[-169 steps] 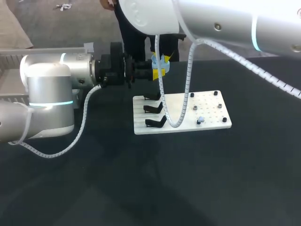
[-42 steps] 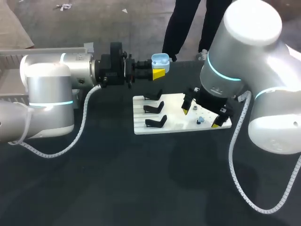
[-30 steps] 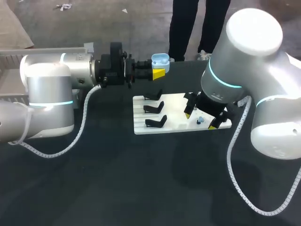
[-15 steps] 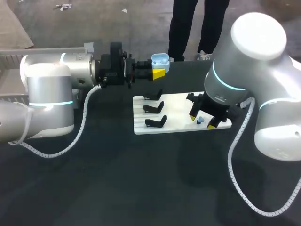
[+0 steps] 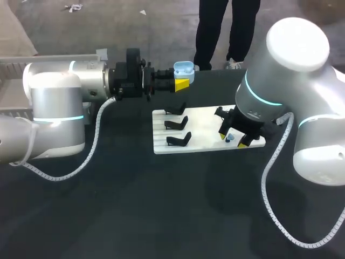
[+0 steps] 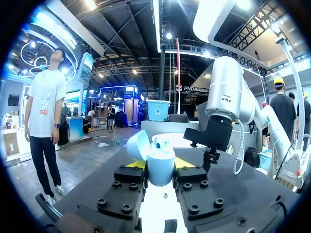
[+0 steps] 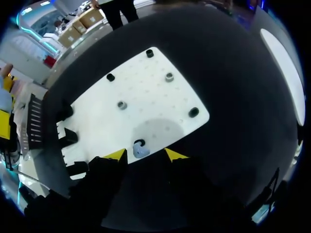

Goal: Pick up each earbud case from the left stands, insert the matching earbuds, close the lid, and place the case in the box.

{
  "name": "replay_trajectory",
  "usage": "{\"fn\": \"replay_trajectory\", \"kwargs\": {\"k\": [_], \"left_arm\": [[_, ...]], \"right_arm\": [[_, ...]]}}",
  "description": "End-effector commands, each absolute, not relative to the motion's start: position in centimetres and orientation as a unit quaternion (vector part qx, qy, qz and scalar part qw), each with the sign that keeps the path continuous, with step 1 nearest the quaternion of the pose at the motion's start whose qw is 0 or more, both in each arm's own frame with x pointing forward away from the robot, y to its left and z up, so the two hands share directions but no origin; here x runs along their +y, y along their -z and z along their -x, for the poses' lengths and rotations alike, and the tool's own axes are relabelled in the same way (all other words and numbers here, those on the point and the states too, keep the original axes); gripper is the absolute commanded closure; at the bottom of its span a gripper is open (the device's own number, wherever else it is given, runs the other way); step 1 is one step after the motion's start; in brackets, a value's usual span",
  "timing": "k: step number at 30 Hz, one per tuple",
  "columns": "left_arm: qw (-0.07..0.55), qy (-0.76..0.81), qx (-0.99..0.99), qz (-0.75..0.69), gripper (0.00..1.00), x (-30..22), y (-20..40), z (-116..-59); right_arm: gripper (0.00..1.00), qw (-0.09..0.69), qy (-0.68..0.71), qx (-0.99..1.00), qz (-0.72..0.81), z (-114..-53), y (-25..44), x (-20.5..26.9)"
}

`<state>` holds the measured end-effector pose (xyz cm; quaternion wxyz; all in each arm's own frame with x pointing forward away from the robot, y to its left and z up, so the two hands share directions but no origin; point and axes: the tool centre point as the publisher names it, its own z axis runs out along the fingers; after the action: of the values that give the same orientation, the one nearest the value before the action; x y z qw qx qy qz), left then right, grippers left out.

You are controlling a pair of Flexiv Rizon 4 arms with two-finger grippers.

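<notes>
2 tools, 1 white board (image 5: pixel 202 127)
The left tool (image 5: pixel 182 82) grips the blue case (image 5: pixel 184 68), lid up, behind it; the right tool (image 7: pixel 143 154), spread apart, hangs over what may be a blue earbud (image 7: pixel 141 152) on it.

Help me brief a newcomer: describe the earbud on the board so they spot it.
On the dark table lies a white board with black stands and pegs. Near its front edge, between the right pincer's yellow tips, sits the earbud: the only pale blue piece on it.

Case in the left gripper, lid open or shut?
Open. The lid stands swung back off the case, its inside exposed, in both the left wrist and head views.
</notes>
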<state>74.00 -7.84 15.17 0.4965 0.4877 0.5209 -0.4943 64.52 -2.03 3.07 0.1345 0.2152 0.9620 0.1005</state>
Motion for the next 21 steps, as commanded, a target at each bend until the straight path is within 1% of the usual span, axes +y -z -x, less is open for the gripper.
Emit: {"fn": "replay_trajectory", "kwargs": {"k": [1,13,18,21], "left_arm": [[0.5,0.493,0.52,-0.486,1.0,-7.88,-15.05,-73.92],[0.5,0.493,0.52,-0.486,1.0,-7.88,-15.05,-73.92],[0.5,0.493,0.52,-0.486,1.0,-7.88,-15.05,-73.92],[0.5,0.493,0.52,-0.486,1.0,-7.88,-15.05,-73.92]], "right_arm": [[0.55,0.135,-0.1,0.962,-0.215,-64.73,-2.77,-1.93],[0.62,0.135,-0.099,0.963,-0.211,-65.02,-2.72,-1.7],[0.68,0.135,-0.099,0.963,-0.21,-65.13,-2.67,-1.58],[0.7,0.134,-0.098,0.963,-0.21,-65.18,-2.65,-1.55]]}}
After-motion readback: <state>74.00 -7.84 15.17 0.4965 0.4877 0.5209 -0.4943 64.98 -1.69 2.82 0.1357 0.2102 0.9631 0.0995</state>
